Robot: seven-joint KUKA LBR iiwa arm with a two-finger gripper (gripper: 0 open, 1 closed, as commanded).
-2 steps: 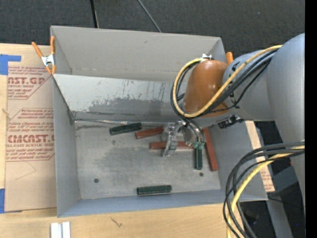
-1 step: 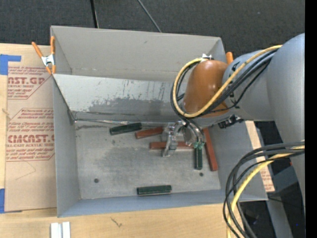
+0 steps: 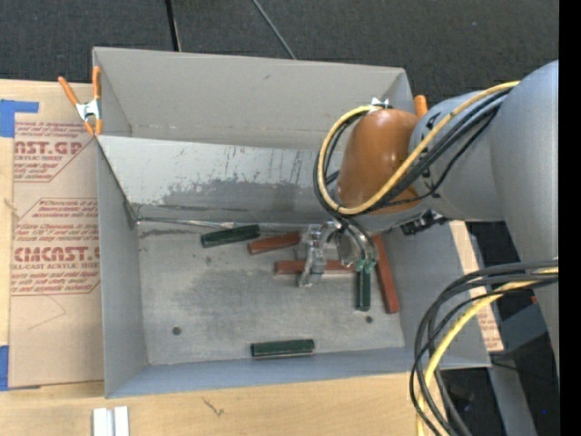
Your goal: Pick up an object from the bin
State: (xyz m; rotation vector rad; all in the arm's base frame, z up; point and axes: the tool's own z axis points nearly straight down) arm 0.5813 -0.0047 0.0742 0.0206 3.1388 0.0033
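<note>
My gripper (image 3: 313, 263) reaches down into the right middle of the bin, its metal fingers over a reddish-brown stick (image 3: 292, 267) that lies flat on the floor. Whether the fingers grip that stick I cannot tell. A second reddish-brown stick (image 3: 272, 242) lies just up and left of the gripper. A dark green stick (image 3: 363, 289) stands nearly upright in the view just right of the gripper, and a longer reddish-brown stick (image 3: 387, 284) lies beside it along the bin's right wall.
Another dark green stick (image 3: 230, 235) lies at the back left of the floor, near the sloped wall. One more dark green stick (image 3: 282, 348) lies by the front wall. The arm with its orange cover and cables hangs over the bin's right side.
</note>
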